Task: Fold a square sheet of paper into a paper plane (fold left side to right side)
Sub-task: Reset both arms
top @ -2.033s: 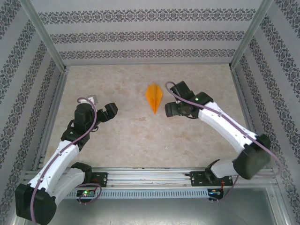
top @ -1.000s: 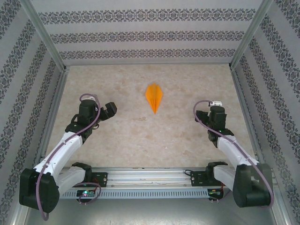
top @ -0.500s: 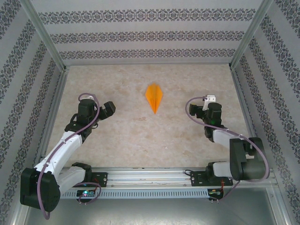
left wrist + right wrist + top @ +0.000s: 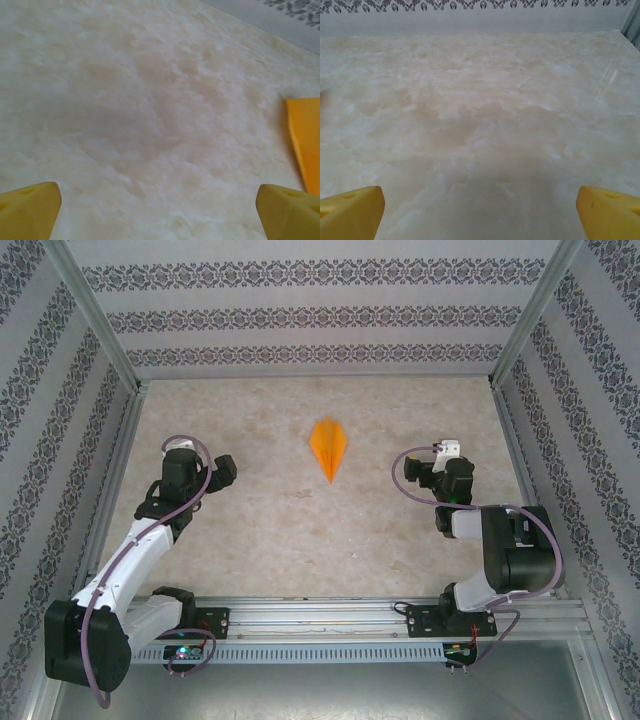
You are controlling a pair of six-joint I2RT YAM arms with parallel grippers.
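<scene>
The orange paper, folded into a slim pointed paper plane (image 4: 328, 447) with a centre crease, lies flat on the table a little behind the middle, tip toward the arms. Its edge shows at the right border of the left wrist view as the paper plane (image 4: 305, 142). My left gripper (image 4: 224, 469) hovers well to its left, open and holding nothing, with bare table between the yellow fingertips (image 4: 30, 207). My right gripper (image 4: 420, 472) is off to the plane's right, also open and holding nothing, its fingertips (image 4: 610, 212) wide apart over bare table.
The marbled beige table (image 4: 300, 540) is boxed in by patterned walls on three sides, with metal posts at the back corners. A metal rail (image 4: 320, 615) carrying both arm bases runs along the near edge. The right arm is folded close to its base.
The right arm has pulled away from the plane toward the right and folded back over its base. The left gripper has drifted slightly left. The plane lies where it was.
</scene>
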